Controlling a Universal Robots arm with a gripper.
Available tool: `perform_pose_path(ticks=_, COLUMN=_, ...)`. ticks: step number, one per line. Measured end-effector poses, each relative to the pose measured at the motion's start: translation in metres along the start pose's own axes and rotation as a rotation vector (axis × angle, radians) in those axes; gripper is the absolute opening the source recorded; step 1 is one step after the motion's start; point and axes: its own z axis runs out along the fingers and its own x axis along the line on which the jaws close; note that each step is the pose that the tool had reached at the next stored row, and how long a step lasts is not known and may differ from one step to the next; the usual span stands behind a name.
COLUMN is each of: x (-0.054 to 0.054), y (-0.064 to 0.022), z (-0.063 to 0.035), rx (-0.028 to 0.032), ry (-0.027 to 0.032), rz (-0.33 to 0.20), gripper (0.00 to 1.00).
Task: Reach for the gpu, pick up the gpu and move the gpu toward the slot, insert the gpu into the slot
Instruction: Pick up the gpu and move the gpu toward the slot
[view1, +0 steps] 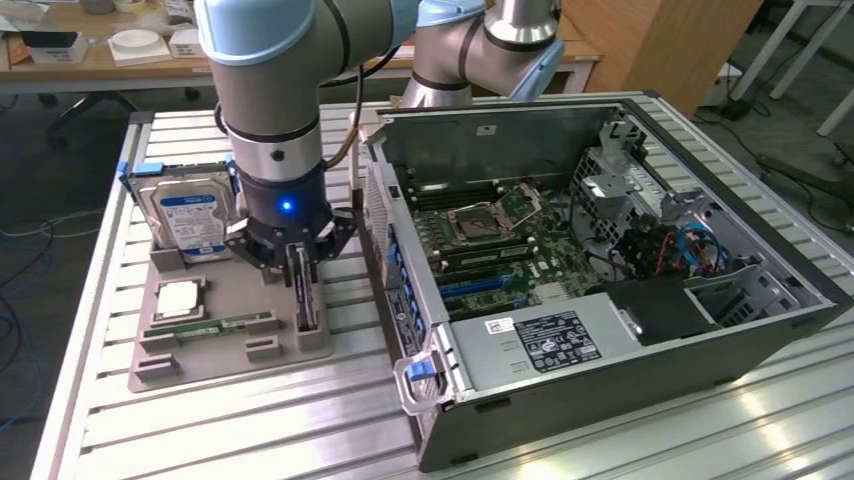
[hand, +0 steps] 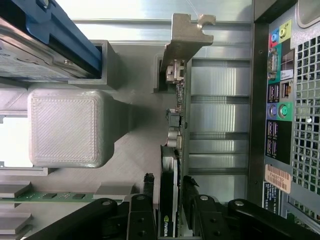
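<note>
1. Black gripper (view1: 302, 262) down astride the thin, dark gpu card with its pale metal bracket (hand: 172, 150); clamped or loose, cannot tell.
2. Gpu upright on edge in a grey plastic holder tray (view1: 220, 365); just beside an open black computer case (view1: 747, 345).
3. Ribbed aluminium table (view1: 267, 430) underneath; cluttered wooden desk (view1: 134, 68) behind.

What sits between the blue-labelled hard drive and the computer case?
The upright gpu in its grey tray, the pincer down over it, in the exterior view.

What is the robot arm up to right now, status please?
Gripper open, straddling the gpu. Gpu on edge in the gray holder, not lifted. Hard drive nearby, not touching.
</note>
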Motion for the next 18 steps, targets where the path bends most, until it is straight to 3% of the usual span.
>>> perform_pose_path(ticks=9, x=0.0001, y=0.0, z=0.0, rx=0.0001, ry=0.0, rz=0.0, gripper=0.35)
perform_pose_path(ticks=10, x=0.0002, y=0.0, z=0.0, rx=0.0001, ry=0.0001, rz=0.0, gripper=0.28)
perform_pose_path(ticks=12, x=0.0001, y=0.0, z=-0.0001, rx=0.0001, ry=0.0001, rz=0.0, gripper=0.26)
perform_pose_path(ticks=18, x=0.0001, y=0.0, z=0.0, rx=0.0001, ry=0.0001, rz=0.0, gripper=0.26)
